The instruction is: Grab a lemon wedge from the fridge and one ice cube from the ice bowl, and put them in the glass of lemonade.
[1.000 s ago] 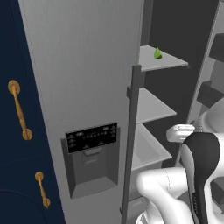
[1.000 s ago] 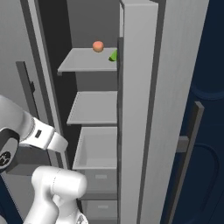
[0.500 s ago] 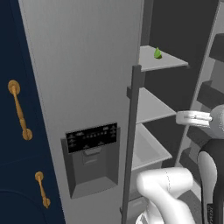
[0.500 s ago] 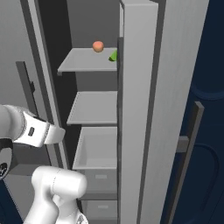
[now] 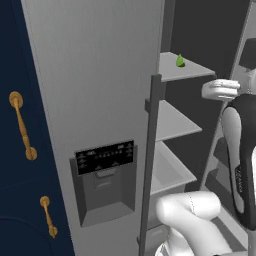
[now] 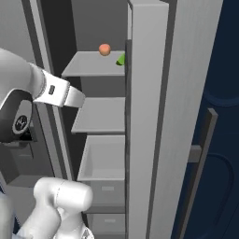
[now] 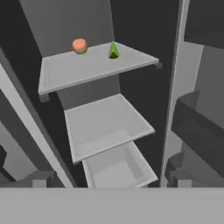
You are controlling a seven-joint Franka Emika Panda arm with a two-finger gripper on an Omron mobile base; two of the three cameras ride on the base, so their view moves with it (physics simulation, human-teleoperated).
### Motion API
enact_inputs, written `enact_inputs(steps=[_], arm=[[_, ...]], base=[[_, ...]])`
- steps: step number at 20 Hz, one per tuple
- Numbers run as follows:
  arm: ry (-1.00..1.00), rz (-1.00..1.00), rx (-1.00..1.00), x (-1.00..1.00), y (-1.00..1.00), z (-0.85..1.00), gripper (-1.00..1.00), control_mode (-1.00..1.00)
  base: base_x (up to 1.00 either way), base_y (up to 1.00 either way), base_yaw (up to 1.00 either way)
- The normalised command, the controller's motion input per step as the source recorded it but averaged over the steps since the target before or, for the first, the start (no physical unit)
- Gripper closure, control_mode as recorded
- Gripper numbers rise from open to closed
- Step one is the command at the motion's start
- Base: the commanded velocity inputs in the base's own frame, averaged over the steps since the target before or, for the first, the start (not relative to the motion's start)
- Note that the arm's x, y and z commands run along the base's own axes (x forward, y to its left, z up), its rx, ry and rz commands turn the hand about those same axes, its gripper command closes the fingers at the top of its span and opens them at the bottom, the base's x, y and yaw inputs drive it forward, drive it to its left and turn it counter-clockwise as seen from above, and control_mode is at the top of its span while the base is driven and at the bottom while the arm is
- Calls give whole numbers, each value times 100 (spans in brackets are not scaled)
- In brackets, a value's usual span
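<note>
Tool jaws stand spread and empty, facing the open grey brushed-metal fridge. On its top shelf sits the tiny yellow-green pointed lemon wedge, near a small round orange fruit, both well apart from the tool.

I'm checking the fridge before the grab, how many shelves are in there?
2 flat shelves: the top shelf holds the lemon wedge and a small orange ball; the middle shelf sits above a drawer. Lower ones may be hidden.

Kitchen: open fridge, navy cabinets.
</note>
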Motion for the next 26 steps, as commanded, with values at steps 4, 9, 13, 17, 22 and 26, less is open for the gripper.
enact_inputs(steps=[4,9,13,17,22,26], arm=[[20,0,-4,93,-6,0,-100,-100],[-1,-2,-1,56,-5,-27,-100,-100],[-12,0,0,100,-14,0,-100,-100],[-15,0,0,100,-7,6,-100,-100],[-2,1,0,88,-5,45,-100,-100],[6,0,0,90,-11,6,-100,-100]], base=[[0,0,0],[0,0,0],[0,0,0],[0,0,0],[0,0,0],[0,0,0]])
